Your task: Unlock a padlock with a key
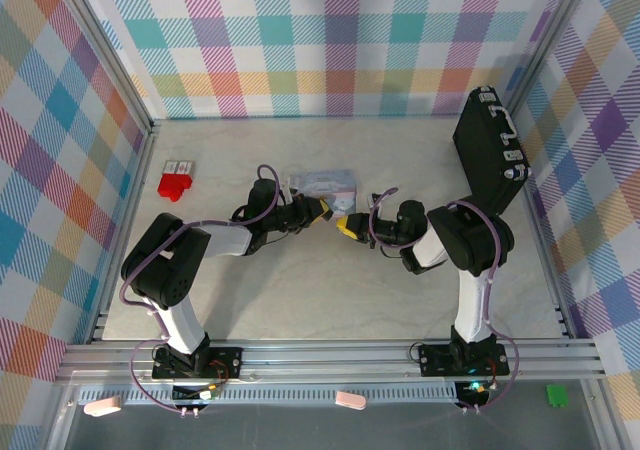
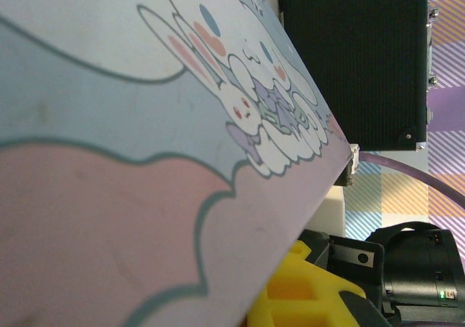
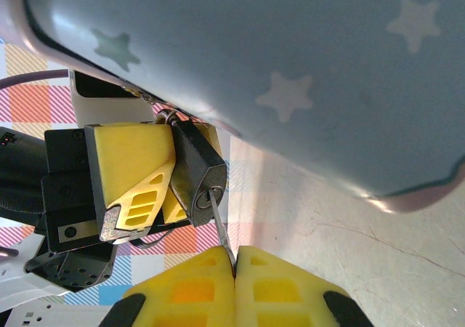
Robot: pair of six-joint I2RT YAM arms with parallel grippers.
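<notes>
In the right wrist view the small dark padlock (image 3: 197,168) sits pinched between the yellow fingers of my left gripper (image 3: 166,196), its thin silver shackle hooked at the pastel tin's edge. The key (image 3: 221,229) is a thin metal sliver. Its tip is at the padlock's round keyhole and its other end is clamped in my right gripper (image 3: 236,265), which is shut on it. From above, the left gripper (image 1: 318,210) and right gripper (image 1: 347,225) meet tip to tip in front of the tin. There the padlock and key are too small to make out.
The pastel cartoon tin (image 1: 325,182) lies just behind the grippers and looms close in both wrist views, as the tin (image 2: 145,160) and the tin (image 3: 290,65). A big black hard case (image 1: 490,155) stands at the right wall. A red object (image 1: 175,183) lies at the far left.
</notes>
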